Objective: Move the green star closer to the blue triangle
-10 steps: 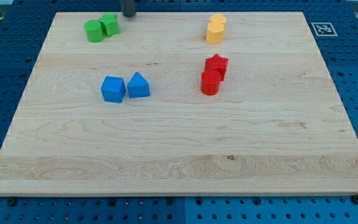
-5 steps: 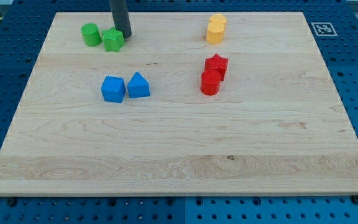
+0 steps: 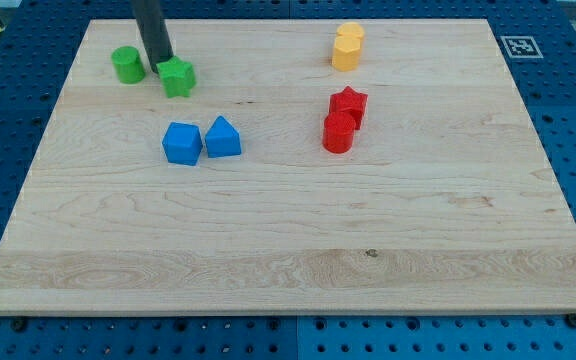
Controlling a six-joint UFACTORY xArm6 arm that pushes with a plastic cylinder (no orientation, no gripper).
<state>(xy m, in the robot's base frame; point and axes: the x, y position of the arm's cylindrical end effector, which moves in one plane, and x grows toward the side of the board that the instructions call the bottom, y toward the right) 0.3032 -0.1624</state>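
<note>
The green star (image 3: 178, 77) lies at the upper left of the wooden board (image 3: 288, 250). My tip (image 3: 161, 62) stands just to the star's upper left, touching it, between the star and the green cylinder (image 3: 127, 64). The blue triangle (image 3: 223, 137) lies below and right of the star, next to a blue block (image 3: 182, 143).
A red star (image 3: 349, 102) and a red cylinder (image 3: 338, 132) sit together right of centre. Two yellow blocks (image 3: 347, 46) sit at the view's top right. A marker tag (image 3: 518, 46) lies off the board's top right corner.
My rod moved left, between the two green blocks. The green star slid down a little; the green cylinder slid left, away from the star.
</note>
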